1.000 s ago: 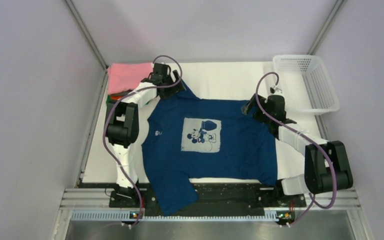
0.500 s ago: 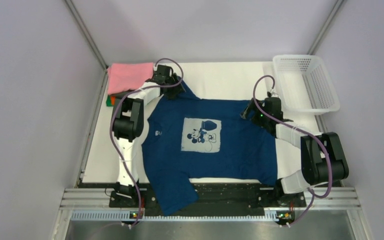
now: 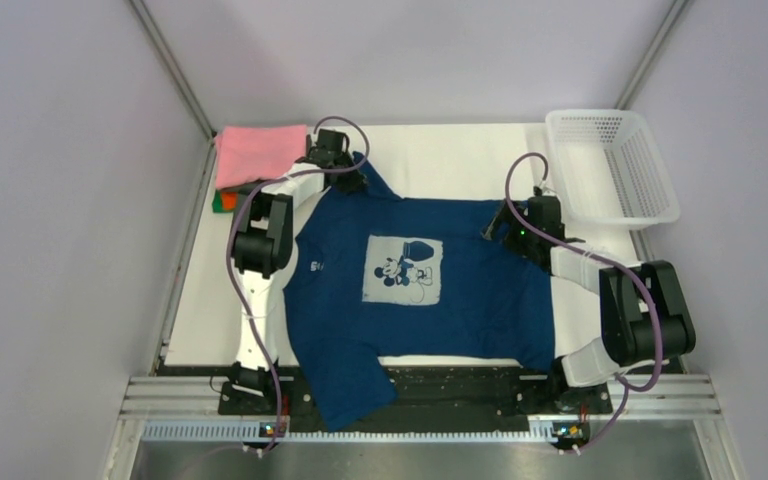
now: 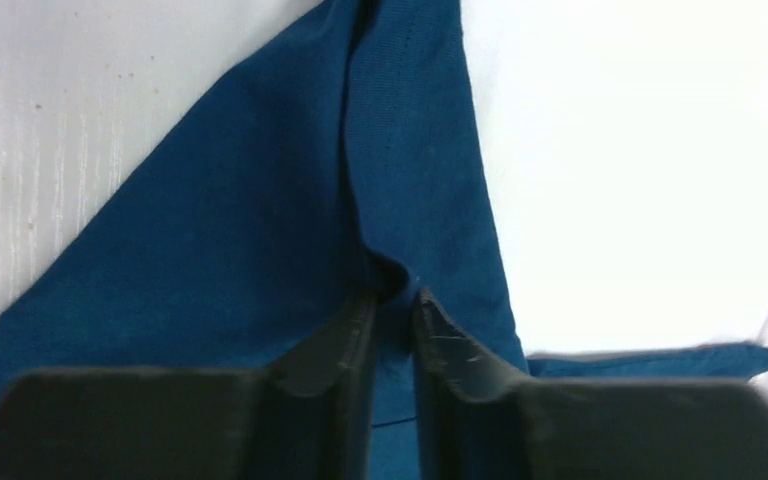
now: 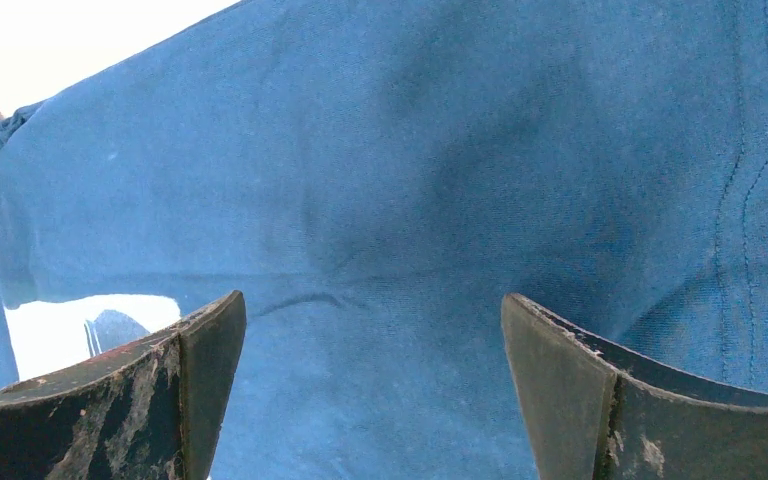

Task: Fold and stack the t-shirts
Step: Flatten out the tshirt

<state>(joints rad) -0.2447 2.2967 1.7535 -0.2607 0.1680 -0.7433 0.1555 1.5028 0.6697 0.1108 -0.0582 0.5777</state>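
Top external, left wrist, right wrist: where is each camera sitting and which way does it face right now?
Top external: above and behind the bases, looking down on the table; shows left arm, right arm, navy t-shirt, white basket.
Left wrist: on the left arm, looking along its left pincer, pinching a shirt fold.
Right wrist: on the right arm, looking past its open right pincer at flat cloth.
Shared: both wrist views show the top view's navy t-shirt.

Stack under pink shirt hidden (bar slivers), navy shirt lettering illegible
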